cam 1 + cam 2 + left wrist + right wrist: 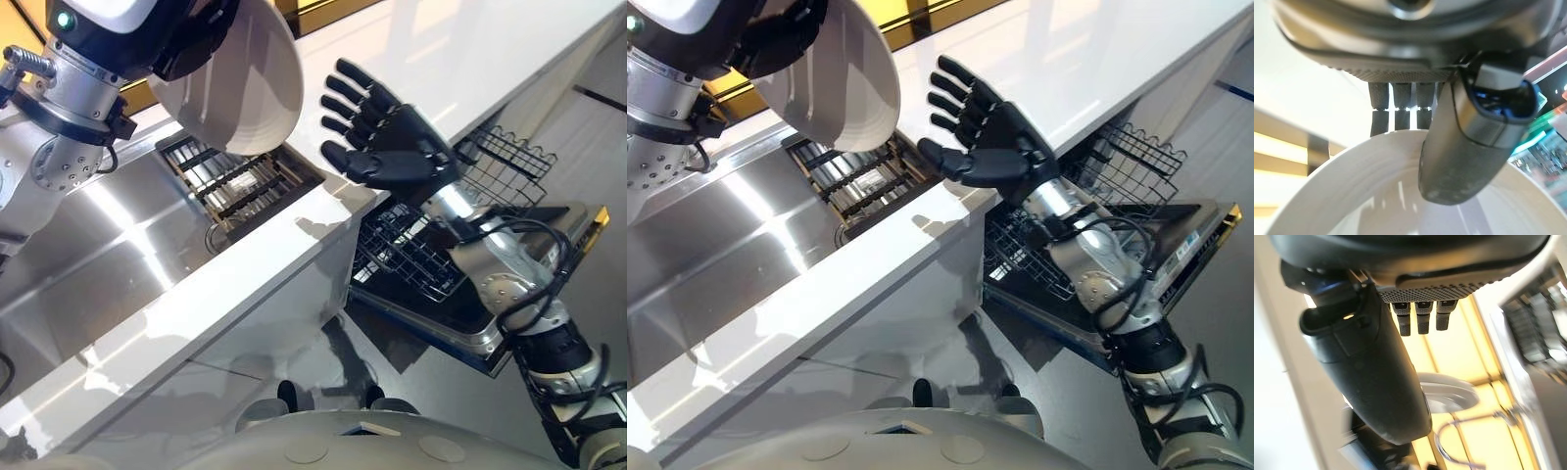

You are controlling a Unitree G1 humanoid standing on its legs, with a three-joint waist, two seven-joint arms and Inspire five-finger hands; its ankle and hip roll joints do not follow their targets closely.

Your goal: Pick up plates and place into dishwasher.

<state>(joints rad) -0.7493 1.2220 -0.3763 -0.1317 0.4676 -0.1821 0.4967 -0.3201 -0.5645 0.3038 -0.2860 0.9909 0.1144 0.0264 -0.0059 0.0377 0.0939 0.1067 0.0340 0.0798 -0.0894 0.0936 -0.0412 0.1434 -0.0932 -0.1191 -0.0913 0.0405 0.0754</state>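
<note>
Holding: the left hand [191,44] grips a round white ceramic plate [240,83] at about 11 o'clock in the left eye view, tilted steeply on edge above the sink area.
Left-hand fingers: in the left wrist view the thumb [1464,147] lies across the plate's inner face [1376,196] while the fingers [1396,105] reach behind its rim, so the plate is pinched between them.
Plate position: it hangs in the air, above a dark slotted metal rack [240,181] set at the end of the sink, apart from the counter.
Right hand: the right hand [392,137] is raised just right of centre, at about 1 o'clock, palm turned toward the plate, near it but not touching.
Right-hand fingers: spread and straight, thumb [358,164] standing out below them, holding nothing; the right wrist view shows the same straight fingers [1420,316] and the plate's rim [1447,391] beyond.
Sink: a brushed stainless steel basin [88,245] lies at 9 o'clock, under the left arm.
Counter: a glossy white worktop [225,294] runs from 7 o'clock up toward 1 o'clock, its front edge between the sink and the dishwasher.
Dishwasher: an open dishwasher door [460,333] lies flat at 4 o'clock, with a black wire dish basket [411,255] pulled out over it, below the right forearm.
Second basket: another black wire rack [509,166] stands at 3 o'clock, beside the counter's edge.
</note>
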